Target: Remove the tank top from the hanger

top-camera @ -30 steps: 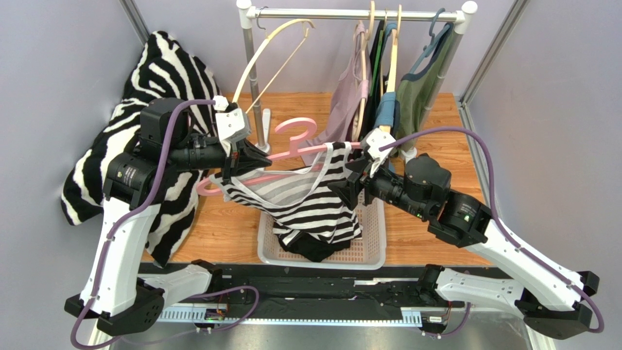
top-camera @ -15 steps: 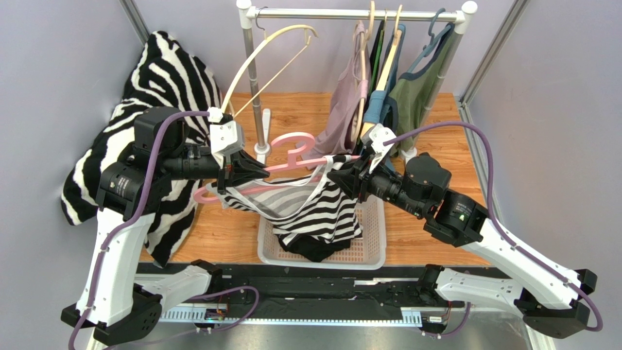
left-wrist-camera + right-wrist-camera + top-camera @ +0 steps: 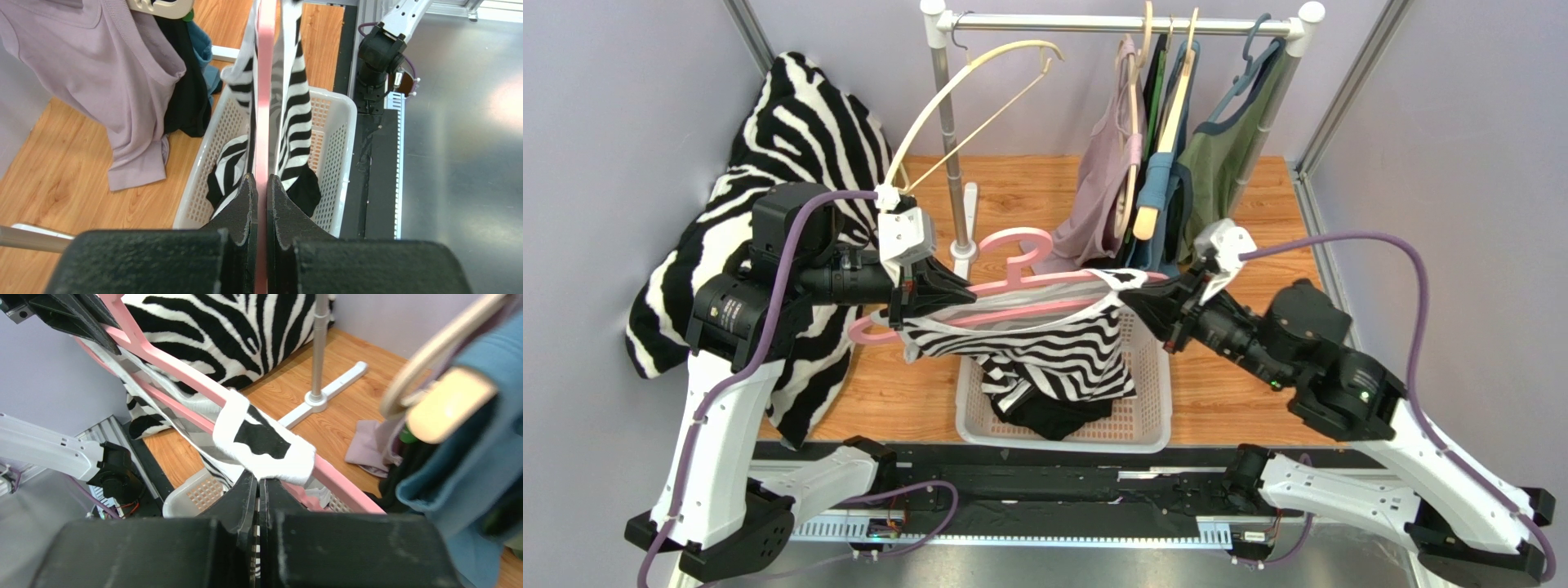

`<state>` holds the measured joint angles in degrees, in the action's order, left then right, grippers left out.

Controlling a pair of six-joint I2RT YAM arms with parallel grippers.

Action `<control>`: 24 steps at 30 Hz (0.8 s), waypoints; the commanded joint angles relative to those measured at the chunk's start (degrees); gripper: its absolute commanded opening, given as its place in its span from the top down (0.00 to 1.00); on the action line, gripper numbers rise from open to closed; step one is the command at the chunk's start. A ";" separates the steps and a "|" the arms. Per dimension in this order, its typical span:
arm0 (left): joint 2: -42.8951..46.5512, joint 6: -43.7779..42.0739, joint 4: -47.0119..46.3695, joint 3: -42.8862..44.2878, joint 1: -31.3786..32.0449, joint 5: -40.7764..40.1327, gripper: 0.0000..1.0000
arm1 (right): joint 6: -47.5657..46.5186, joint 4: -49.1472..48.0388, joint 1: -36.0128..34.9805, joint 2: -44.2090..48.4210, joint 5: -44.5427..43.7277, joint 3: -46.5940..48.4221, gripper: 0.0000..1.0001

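The left claw [image 3: 258, 184] is clamped shut on the pink hanger [image 3: 266, 92], and the right claw [image 3: 258, 478] is pinched shut on a strap of the striped tank top [image 3: 1063, 349]. The top is draped on the hanger above the white basket [image 3: 1152, 417] on the tabletop [image 3: 903, 392].

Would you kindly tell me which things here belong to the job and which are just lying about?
In the job: striped tank top, pink hanger, left gripper clamping the hanger, right gripper pinching the strap.
Lying about: white basket, zebra-print blanket, clothes rail, cream hanger, lilac top.
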<state>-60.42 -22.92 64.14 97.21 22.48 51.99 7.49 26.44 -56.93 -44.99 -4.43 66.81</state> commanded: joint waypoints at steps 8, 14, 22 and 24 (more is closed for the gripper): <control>0.31 -2.30 0.72 1.40 0.02 2.15 1.00 | 0.42 8.10 -0.03 2.81 -22.45 3.24 1.00; 0.74 -3.89 2.74 2.11 -0.24 3.65 1.00 | 0.34 10.91 2.25 2.10 -29.84 3.86 1.00; 1.01 -5.91 5.20 3.86 -0.86 6.90 1.00 | 0.25 16.01 6.47 1.93 -31.18 3.51 1.00; 1.10 -6.17 5.56 4.83 -1.21 8.12 1.00 | 0.42 16.80 7.27 1.93 -30.73 2.72 1.00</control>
<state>-60.45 -26.83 68.62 98.17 22.02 54.65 7.73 41.10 -51.46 -43.42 -31.94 68.71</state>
